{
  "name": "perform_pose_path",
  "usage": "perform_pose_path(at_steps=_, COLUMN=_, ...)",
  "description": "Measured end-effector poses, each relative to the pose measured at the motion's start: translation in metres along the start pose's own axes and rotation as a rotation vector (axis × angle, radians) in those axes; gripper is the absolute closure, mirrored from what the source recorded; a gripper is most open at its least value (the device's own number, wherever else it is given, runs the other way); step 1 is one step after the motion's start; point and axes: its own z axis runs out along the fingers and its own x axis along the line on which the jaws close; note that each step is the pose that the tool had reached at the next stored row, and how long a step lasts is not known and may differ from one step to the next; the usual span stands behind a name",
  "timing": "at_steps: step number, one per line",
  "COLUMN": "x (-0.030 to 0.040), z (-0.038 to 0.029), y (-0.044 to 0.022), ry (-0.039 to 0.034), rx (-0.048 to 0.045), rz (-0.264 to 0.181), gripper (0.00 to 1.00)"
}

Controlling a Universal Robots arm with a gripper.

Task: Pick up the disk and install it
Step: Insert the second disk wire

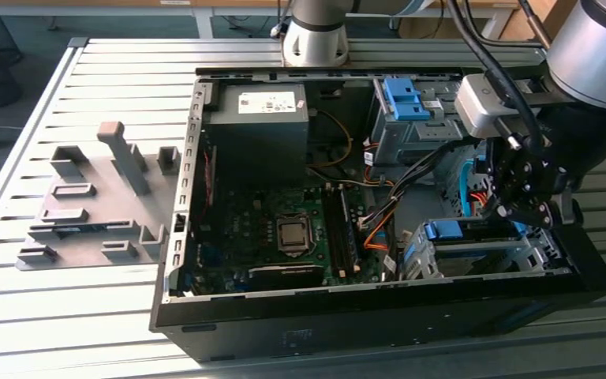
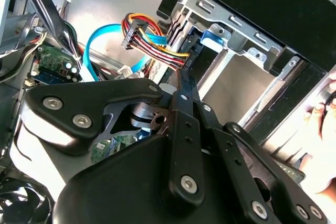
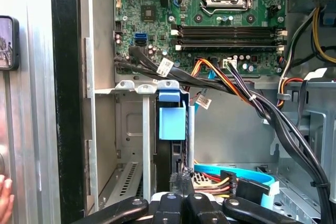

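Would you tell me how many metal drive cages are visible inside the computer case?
2: the far cage near the arm base, the near cage at the case corner on the exterior view's right. The arm may hide more.

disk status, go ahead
Gripper low inside computer case, at drive cage. Disk on edge in cage slot. Cable bundle runs close by.

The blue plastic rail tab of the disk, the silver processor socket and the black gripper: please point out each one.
Blue plastic rail tab of the disk (image 3: 172, 121), first wrist view: on its flat blue face.
Silver processor socket (image 1: 293, 233), exterior view: on its centre.
Black gripper (image 1: 516, 207), exterior view: between its fingertips.
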Motion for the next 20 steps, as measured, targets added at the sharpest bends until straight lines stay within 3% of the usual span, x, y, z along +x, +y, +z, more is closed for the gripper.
perform_pose_path(at_steps=3, x=-0.0001, z=-0.0001, y=0.0, ry=-0.0008, rx=0.0, rz=0.0, gripper=0.89)
perform_pose_path(at_steps=7, x=0.0, z=-0.0092, y=-0.0005, ry=-0.001, rx=-0.0011, rz=0.0, gripper=0.89)
perform_pose_path(at_steps=20, x=0.0, z=-0.0095, y=-0.0006, ry=-0.0013, rx=-0.0011, rz=-0.004, gripper=0.89)
